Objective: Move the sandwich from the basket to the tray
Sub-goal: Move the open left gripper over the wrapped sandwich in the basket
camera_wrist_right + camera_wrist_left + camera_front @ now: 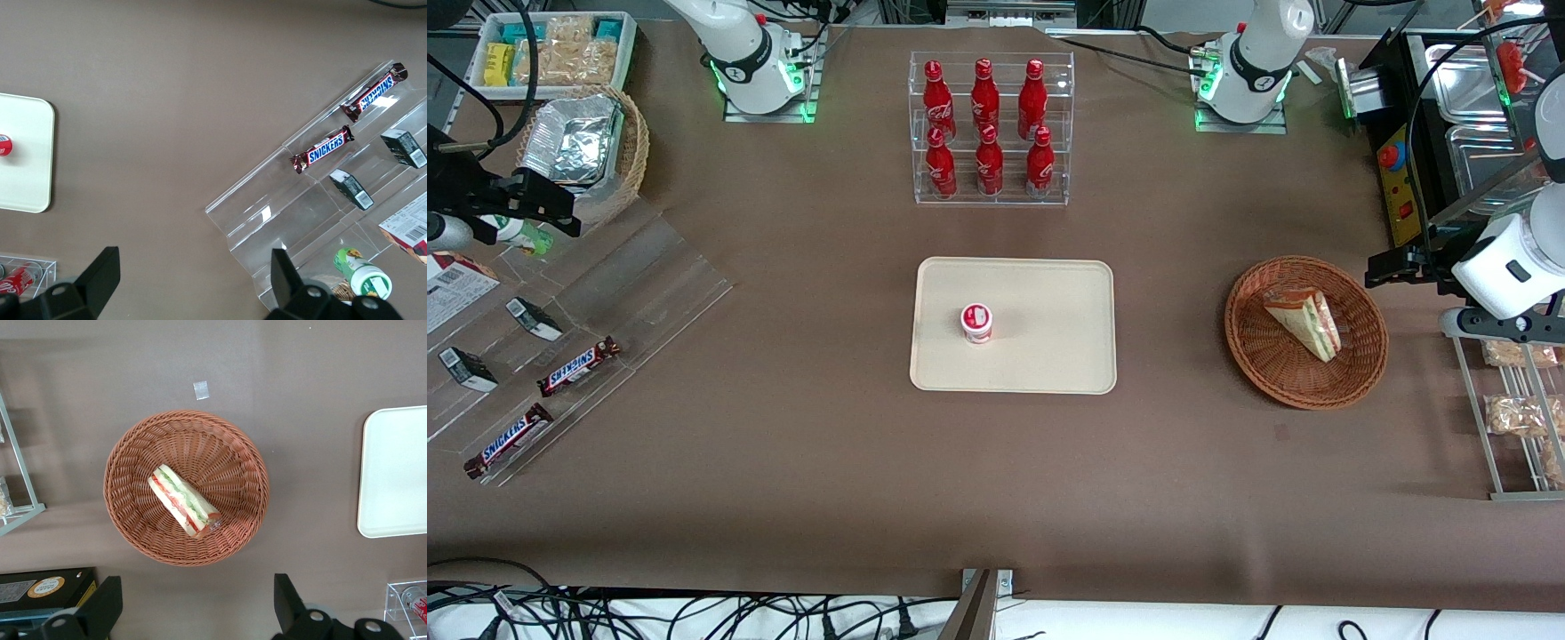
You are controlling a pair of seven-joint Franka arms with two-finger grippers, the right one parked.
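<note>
The sandwich (185, 501) lies on its side in the basket (127, 520), toward the working arm's end of the table, while the gripper (197, 613) hangs above, fingers spread wide and empty. A good grasp would likely come straight down, jaws spanning the wedge's narrow width, pinching gently. The tray (1049, 293) already carries a small cup (976, 323), so a bare patch suits the landing.

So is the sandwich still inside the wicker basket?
Yes: the sandwich lies in the basket; the open hand is above, not touching.
</note>
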